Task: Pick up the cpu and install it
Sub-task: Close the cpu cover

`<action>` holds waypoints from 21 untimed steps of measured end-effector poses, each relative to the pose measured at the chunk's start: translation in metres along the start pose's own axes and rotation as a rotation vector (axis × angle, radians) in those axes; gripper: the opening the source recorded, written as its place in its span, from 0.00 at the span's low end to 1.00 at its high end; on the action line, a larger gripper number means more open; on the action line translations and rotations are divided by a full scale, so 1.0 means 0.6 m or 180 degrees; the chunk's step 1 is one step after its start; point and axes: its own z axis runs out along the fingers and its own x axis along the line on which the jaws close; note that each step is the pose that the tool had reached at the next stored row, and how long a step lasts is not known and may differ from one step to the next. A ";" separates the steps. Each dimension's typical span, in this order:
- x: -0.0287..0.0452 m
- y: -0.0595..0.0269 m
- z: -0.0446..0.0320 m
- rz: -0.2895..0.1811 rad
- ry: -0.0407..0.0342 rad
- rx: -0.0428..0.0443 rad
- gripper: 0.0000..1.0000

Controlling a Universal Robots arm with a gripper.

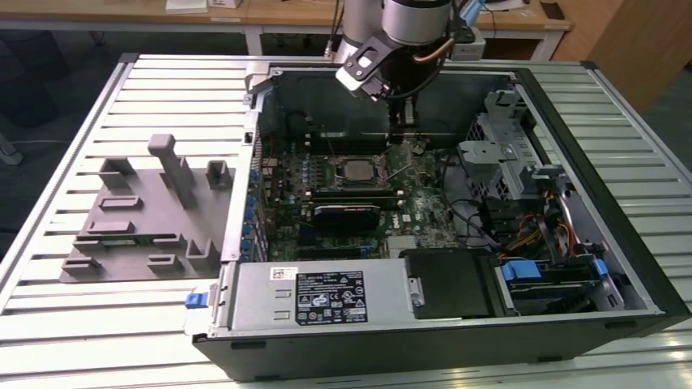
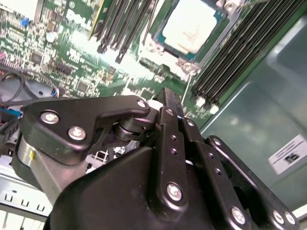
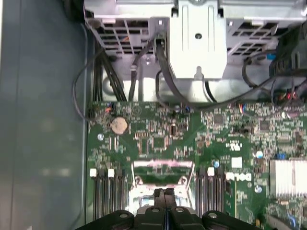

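Robot gripper, two fingers pressed together and holding nothing, hangs inside an open computer case. The one cpu lies in the motherboard socket just beyond the fingertips, not touching them. One white label marks the power supply and one sticker the case wall. Their print is too small to read.

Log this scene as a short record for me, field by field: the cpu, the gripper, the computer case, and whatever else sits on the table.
cpu: lies flat in the motherboard socket, silvery top up
gripper: shut, nothing held, over the motherboard, apart from the cpu
computer case: side open, lying on the slatted table
gray fixture tray: on the table, at the exterior view's left of the case
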 end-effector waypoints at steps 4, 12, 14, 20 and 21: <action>0.000 0.016 0.001 0.0000 -0.0001 0.0001 0.11; 0.001 0.046 0.002 0.0000 0.0000 0.0001 0.11; 0.001 0.052 0.002 0.0000 0.0000 0.0001 0.11; 0.001 0.065 0.003 0.0000 0.0000 0.0001 0.11; 0.001 0.066 0.003 0.0000 -0.0001 0.0001 0.11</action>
